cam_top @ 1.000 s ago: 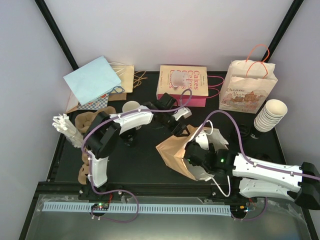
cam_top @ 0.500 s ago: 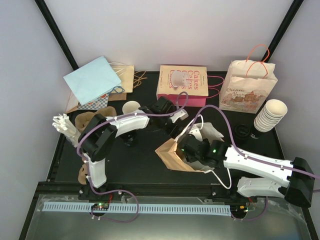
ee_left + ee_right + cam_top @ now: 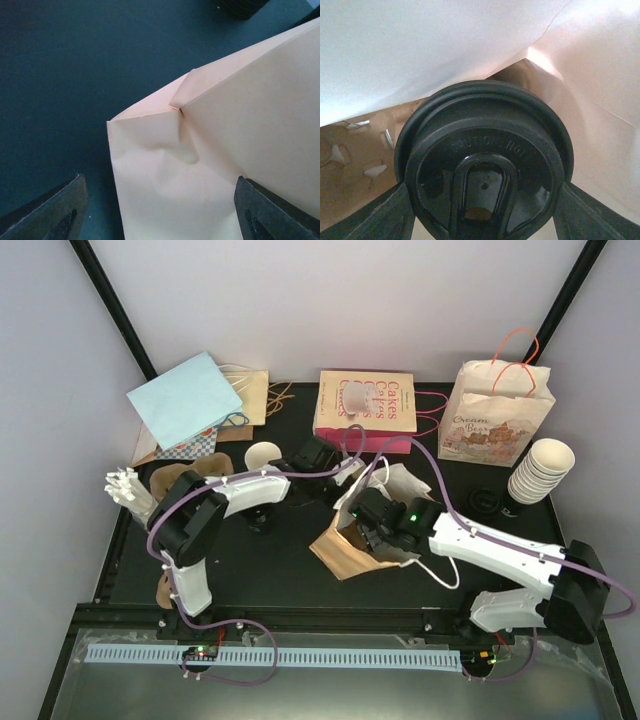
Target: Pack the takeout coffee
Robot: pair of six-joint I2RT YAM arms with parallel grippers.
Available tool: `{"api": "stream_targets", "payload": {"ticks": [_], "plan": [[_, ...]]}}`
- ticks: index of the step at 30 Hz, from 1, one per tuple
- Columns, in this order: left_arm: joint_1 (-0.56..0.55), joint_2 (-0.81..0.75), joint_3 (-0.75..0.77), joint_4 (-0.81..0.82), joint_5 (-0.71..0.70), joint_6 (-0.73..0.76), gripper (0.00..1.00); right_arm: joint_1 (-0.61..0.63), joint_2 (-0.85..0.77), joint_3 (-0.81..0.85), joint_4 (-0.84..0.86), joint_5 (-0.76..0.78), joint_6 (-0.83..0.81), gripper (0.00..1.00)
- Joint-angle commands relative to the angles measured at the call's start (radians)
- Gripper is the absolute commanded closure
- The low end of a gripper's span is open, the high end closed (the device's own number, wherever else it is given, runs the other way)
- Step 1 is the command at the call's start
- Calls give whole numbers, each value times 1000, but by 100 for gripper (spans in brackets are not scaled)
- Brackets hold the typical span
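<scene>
Right arm has reached further fwd & left over the last sec, driving the right tool (image 3: 378, 523) deeper into the mouth of the crumpled brown paper bag (image 3: 338, 558). Bag sits flatter on the black table (image 3: 270, 570). Left arm has shifted a bit left too.

Takeout coffee (image 3: 485, 145) is now inside the bag mouth. Wrist view shows only its round black plastic lid (image 3: 525, 125), w/ paper on all sides; cup body is hidden under the lid. Right tool stands wide, fingers either side just below the lid, which reads as a grip on the coffee. Can't tell if the cup is upright or tipped.

Left tool (image 3: 160, 220) is wide open, fingers straddling a creased corner of the bag, holding nothing.

Risks from here, as I judge:
- Bag isn't pinned. It stands upright & the left tool isn't clamped, so more push prob shoves the bag across the table instead of seating the coffee.
- Loose paper hangs close over the lid; it could snag the rim & pop the lid off, w/ a spill if the cup is full.
- Letting go w/ the bag upright: cup may tip over inside.
- Pulling the right tool out may drag the bag or cup w/ it, since paper wraps round the fingers.
- Left tool closing on the corner could crush it & collapse the mouth.
</scene>
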Motion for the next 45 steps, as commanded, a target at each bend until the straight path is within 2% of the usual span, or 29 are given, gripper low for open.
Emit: {"api": "stream_targets", "payload": {"ticks": [1, 8, 14, 21, 26, 32, 37, 45], "plan": [[-42, -21, -78, -65, 107, -37, 16, -33, 92, 44, 117, -81, -80, 45], [35, -168, -184, 6, 8, -123, 10, -39, 141, 102, 93, -104, -105, 45], [79, -345, -196, -77, -163, -186, 6, -53, 173, 131, 86, -119, -130, 45], [117, -520, -200, -154, -245, -230, 3, -64, 262, 182, 89, -160, -161, 45], [125, -630, -199, -191, -240, -244, 2, -67, 300, 227, 69, -163, -168, 46], [126, -729, -165, -281, -284, -272, 2, -67, 267, 288, 6, -131, -175, 46], [126, -801, -135, -298, -227, -287, 4, -65, 248, 312, -30, -124, -178, 46], [124, -805, 3, -465, -198, -312, 11, -60, 255, 305, -20, -126, -176, 45]]}}
